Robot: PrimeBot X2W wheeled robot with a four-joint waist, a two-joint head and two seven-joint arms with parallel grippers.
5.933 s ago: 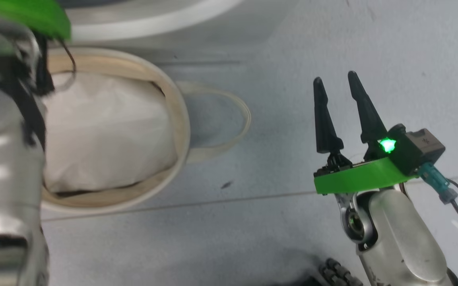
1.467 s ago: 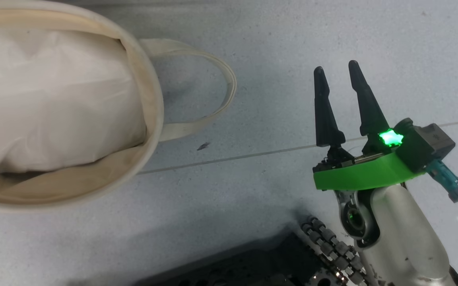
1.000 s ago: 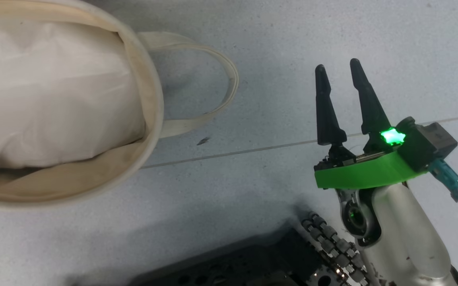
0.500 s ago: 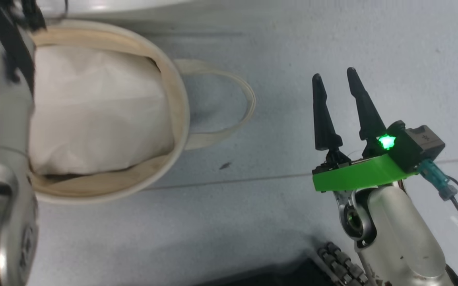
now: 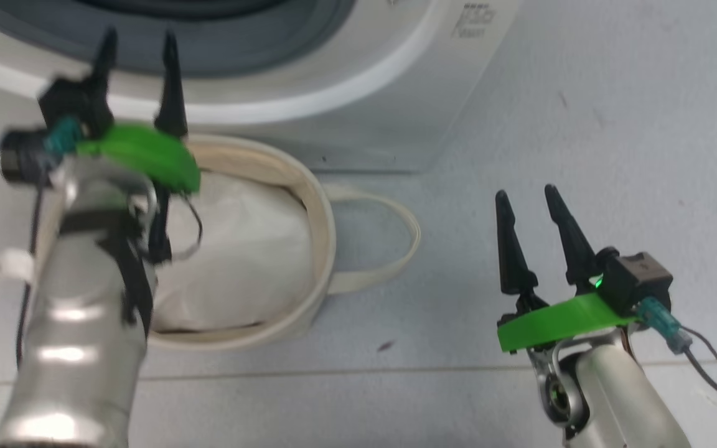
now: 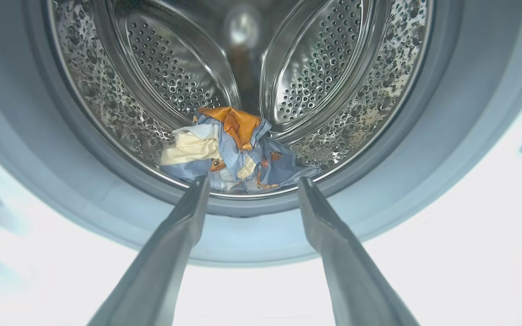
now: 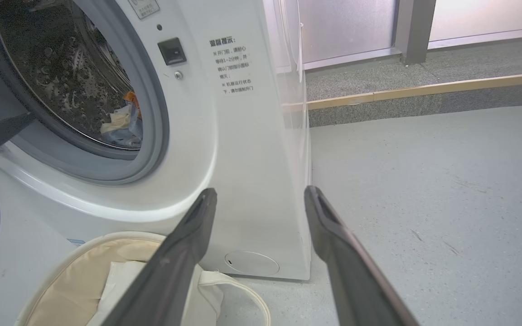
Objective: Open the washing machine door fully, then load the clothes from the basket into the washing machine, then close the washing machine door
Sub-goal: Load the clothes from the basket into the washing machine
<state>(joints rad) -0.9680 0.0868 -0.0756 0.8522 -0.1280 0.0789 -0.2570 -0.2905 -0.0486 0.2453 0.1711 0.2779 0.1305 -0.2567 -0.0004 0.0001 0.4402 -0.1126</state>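
Clothes [image 6: 238, 149]: crumpled blue, cream and orange fabric, low in the washing machine's [image 5: 396, 81] perforated steel drum [image 6: 315, 68].
Basket [image 5: 318, 205]: round cream canvas, just near of the machine, holding a white padded bag [image 5: 240, 261].
Left gripper [image 5: 139, 37]: spread, empty, above the basket.
Right gripper [image 5: 525, 193]: spread, empty, well right.
Change: head camera swung up; machine front appeared.

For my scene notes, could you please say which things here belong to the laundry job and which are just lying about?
Job: washing machine; clothes inside it; basket.
Lying about: white padded bag, sitting in the basket.
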